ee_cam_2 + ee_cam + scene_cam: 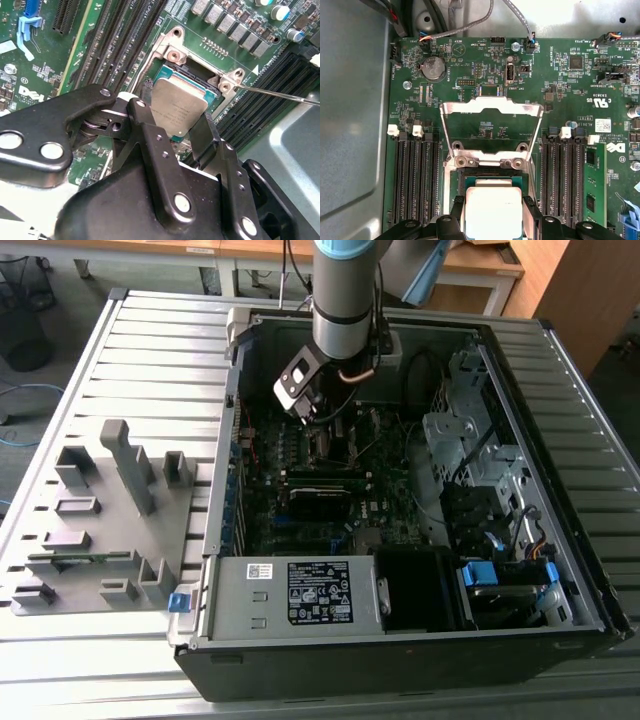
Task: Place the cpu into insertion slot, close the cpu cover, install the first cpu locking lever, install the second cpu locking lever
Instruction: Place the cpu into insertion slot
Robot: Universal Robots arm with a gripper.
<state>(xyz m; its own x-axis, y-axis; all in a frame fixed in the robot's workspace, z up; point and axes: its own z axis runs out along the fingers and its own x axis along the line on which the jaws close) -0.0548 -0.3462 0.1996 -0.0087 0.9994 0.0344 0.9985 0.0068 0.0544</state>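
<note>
The cpu is pinched by two opposite edges in the end effector. Its fingers are closed onto the chip and hold nothing else. The cpu sits over the insertion slot, toward the side away from the cover hinge. Neither wrist view settles whether it touches the slot or hangs just above it, or whether it is level.

The cpu cover stands swung open just beyond the slot, not yet closed. A thin metal rod, probably a locking lever, runs off one slot corner, near a finger but apart from it. Memory slots flank the socket on both sides of the motherboard.

Likely risks:
- The chip is offset or rotated against the slot. Letting go or pressing down then would bend the contacts.
- The chip is tilted in the grip, so one edge lands first and it skates.
- The fingers are wide for the gap and could clip the hinge brackets or the rod.
- The open cover could be knocked and drop onto the fingers.

In the exterior view the end effector is down inside the open computer case, which lies on the slatted table.
</note>
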